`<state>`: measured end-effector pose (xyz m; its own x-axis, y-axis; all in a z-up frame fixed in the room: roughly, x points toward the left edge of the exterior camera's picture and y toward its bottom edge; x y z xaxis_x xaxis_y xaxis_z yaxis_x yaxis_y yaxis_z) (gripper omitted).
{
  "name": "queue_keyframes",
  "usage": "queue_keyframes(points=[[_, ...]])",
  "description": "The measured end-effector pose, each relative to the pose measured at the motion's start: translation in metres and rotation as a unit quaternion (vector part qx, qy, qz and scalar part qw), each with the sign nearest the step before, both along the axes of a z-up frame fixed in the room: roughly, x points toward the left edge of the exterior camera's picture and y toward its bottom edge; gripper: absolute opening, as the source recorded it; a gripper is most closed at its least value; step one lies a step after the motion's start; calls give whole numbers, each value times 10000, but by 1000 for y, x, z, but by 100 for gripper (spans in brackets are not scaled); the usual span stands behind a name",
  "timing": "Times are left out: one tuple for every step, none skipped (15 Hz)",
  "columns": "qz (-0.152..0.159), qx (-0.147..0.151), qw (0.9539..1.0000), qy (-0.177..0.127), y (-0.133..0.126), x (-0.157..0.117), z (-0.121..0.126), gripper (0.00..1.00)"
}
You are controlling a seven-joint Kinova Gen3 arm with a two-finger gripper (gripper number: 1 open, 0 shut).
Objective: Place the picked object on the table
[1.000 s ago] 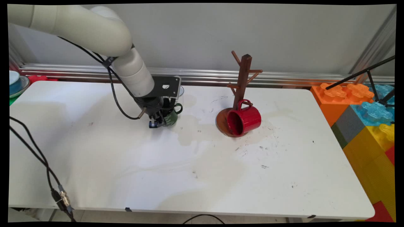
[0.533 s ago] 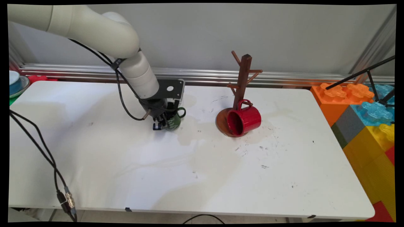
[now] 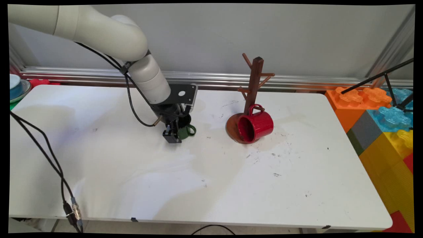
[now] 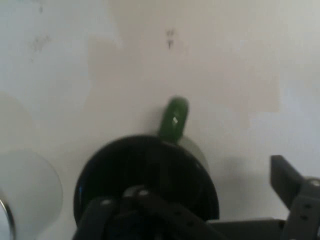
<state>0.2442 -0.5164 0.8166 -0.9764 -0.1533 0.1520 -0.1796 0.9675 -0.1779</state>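
Note:
My gripper (image 3: 175, 134) is down at the table's middle left, over a dark green mug (image 3: 185, 131) that stands upright with its handle (image 3: 192, 130) turned right. In the hand view, one finger reaches down into the mug's dark opening (image 4: 130, 165). The other fingertip (image 4: 287, 177) stands outside the mug, with a gap of bare table between it and the mug's wall. The gripper (image 4: 215, 182) is open. The green handle (image 4: 174, 120) points away from the hand.
A red mug (image 3: 256, 125) hangs by its handle from a low branch of a brown wooden mug tree (image 3: 253, 82) to the right. Big coloured blocks (image 3: 383, 119) flank the table's right edge. A bowl (image 3: 16, 87) is at far left. A translucent cup (image 4: 30, 195) is beside the mug.
The gripper and the green mug have shifted together a little to the right and toward the table's near side.

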Motion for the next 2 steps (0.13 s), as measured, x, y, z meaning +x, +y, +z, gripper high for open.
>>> queue_keyframes(points=[[-54, -56, 9999, 79, 1, -1, 4, 100], [-105, -121, 9997, 172, 4, -2, 10, 100]])
